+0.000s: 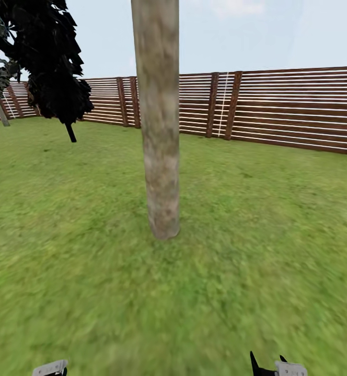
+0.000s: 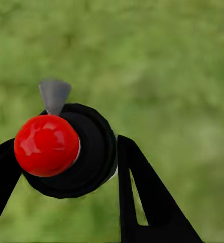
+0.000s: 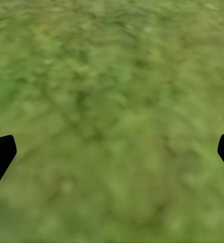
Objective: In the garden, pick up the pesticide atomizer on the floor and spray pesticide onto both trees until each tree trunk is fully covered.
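Atomizer (image 2: 61, 149) clamped in left gripper (image 2: 66, 167), red cap toward camera, grey nozzle over grass (image 2: 168, 61). Right gripper (image 3: 112, 152) spread wide, empty. Trunk (image 1: 158, 130) dead ahead, near, upright on lawn, fence (image 1: 288, 109) behind. Pickup done; no spray visible on trunk, both trees probably left.

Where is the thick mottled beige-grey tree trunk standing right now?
In the head view the thick mottled beige-grey tree trunk stands upright on the grass lawn, slightly left of centre, in front of the brown slatted wooden fence.
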